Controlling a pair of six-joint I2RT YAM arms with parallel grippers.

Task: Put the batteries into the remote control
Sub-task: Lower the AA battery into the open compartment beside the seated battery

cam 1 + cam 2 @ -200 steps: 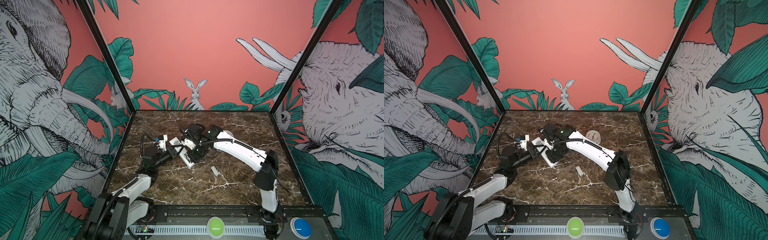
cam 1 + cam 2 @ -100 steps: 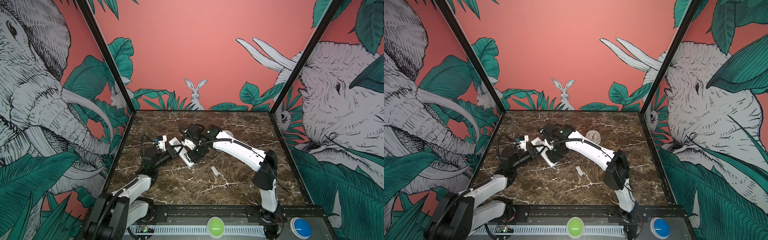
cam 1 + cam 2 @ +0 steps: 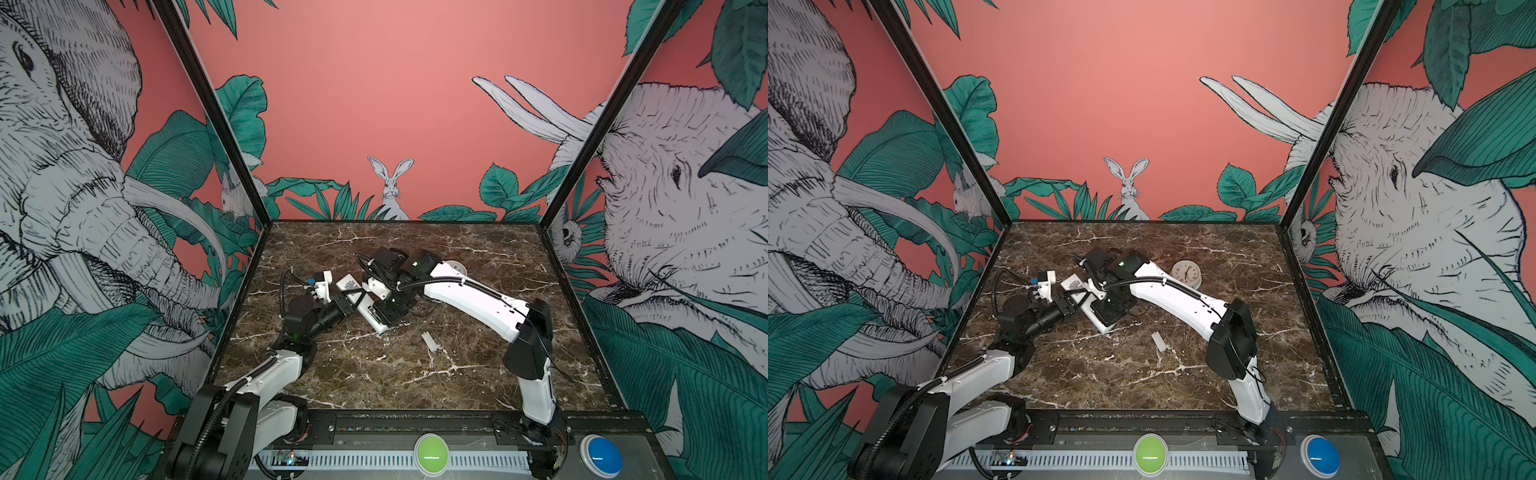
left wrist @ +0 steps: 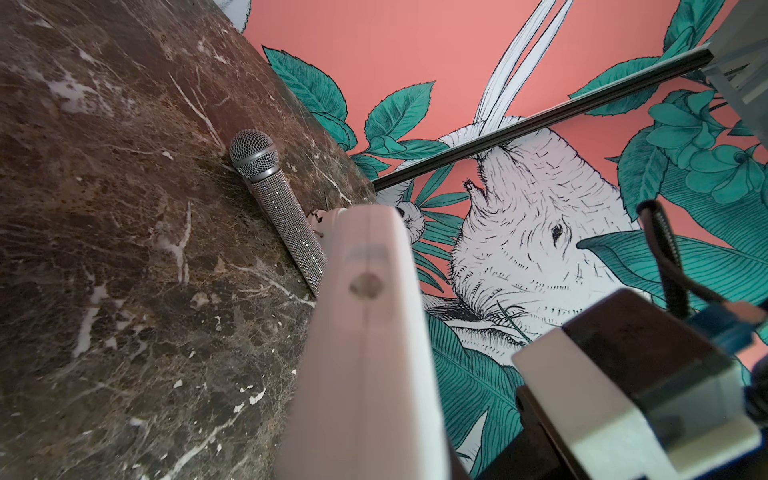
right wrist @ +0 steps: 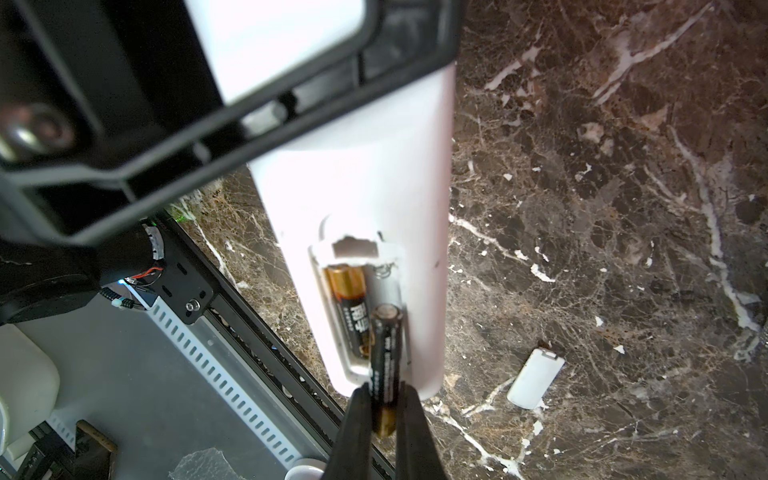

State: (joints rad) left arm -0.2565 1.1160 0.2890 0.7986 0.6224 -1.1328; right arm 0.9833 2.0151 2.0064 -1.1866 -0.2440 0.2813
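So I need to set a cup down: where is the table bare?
Bare: the front marble between left arm and right arm, nearer than the battery cover; the far strip along the back wall. Crowded: centre-left, where left tool and right tool meet at the remote control, and around the clock.

One remote control point(image 5: 365, 174) and two batteries point(image 5: 348, 307) — one seated in its open bay, the other tilted over the free slot alongside. One small white cover point(image 5: 535, 384) lies on the marble table point(image 3: 374, 374) near the remote, one round clock point(image 3: 1187, 272) sits behind it, and one sparkly microphone point(image 4: 274, 208) lies past its end.
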